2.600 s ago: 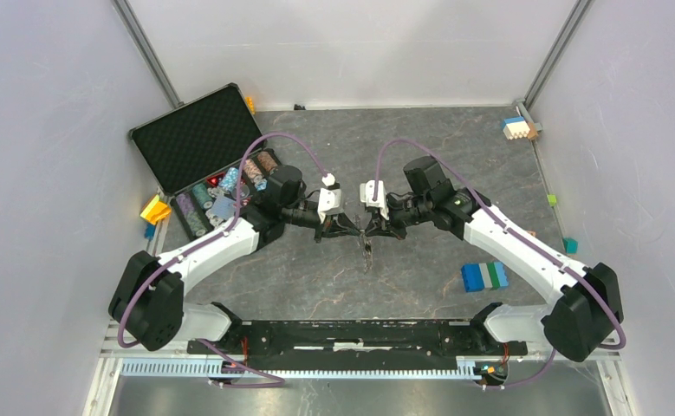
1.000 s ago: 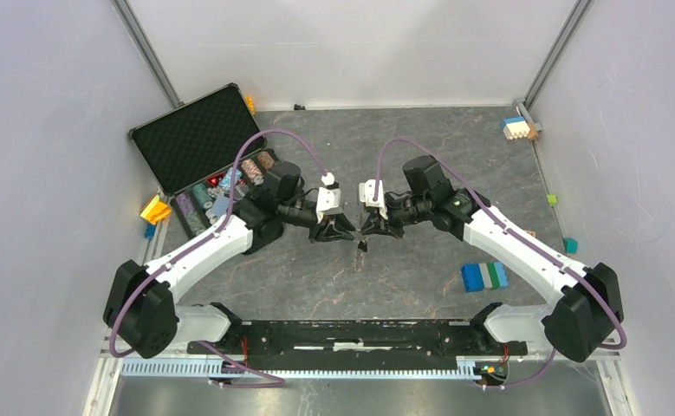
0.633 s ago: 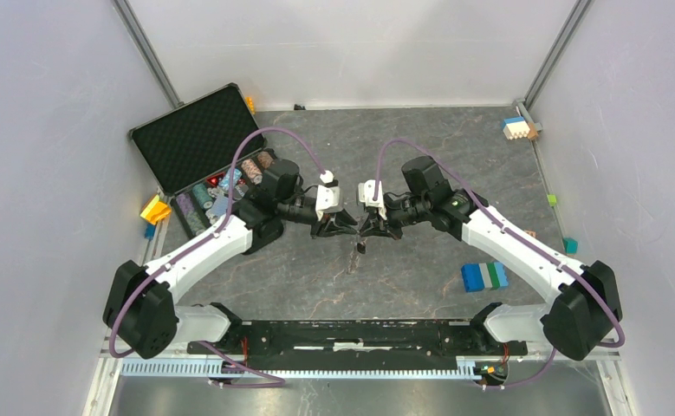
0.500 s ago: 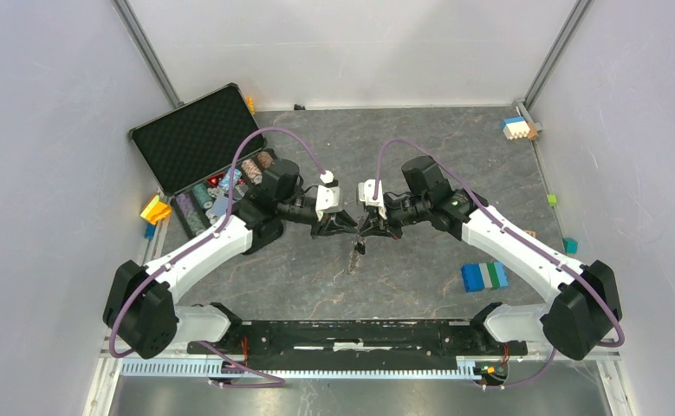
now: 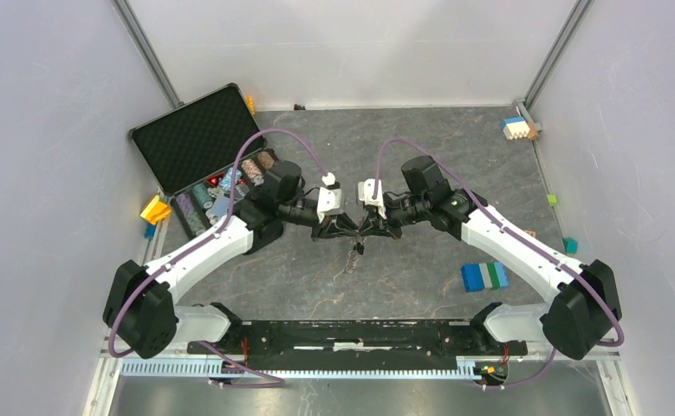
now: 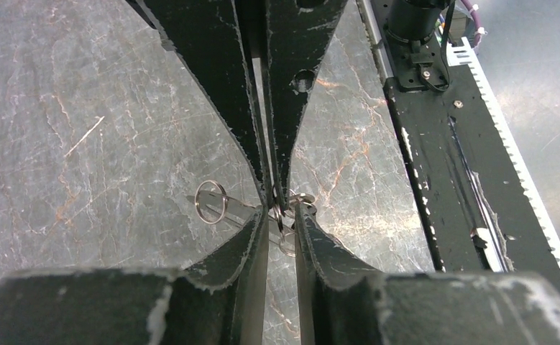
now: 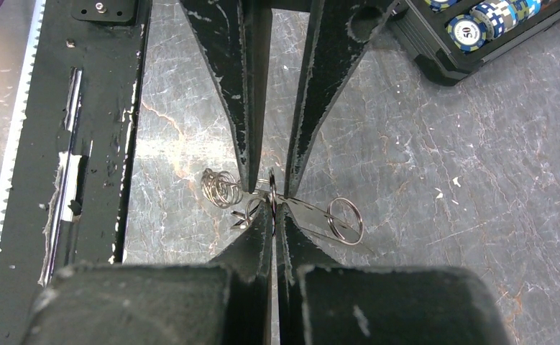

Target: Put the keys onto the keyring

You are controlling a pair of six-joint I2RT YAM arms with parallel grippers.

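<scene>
Above the middle of the table [image 5: 420, 173], two pincers meet tip to tip. The left pincer [image 6: 281, 214] is slightly parted, its tips straddling a thin wire keyring [image 7: 272, 188] without clearly clamping it. The right pincer [image 7: 273, 208] is clenched on that keyring, which stands edge-on in the air, a coil of further wire loops [image 7: 219, 188] dangling beside it. The keyring looks light, stiff, springy and slippery. It is probably best pinched flat across the wire.

left claw [image 6: 282, 217] slightly parted, right claw [image 7: 273, 210] closed
</scene>
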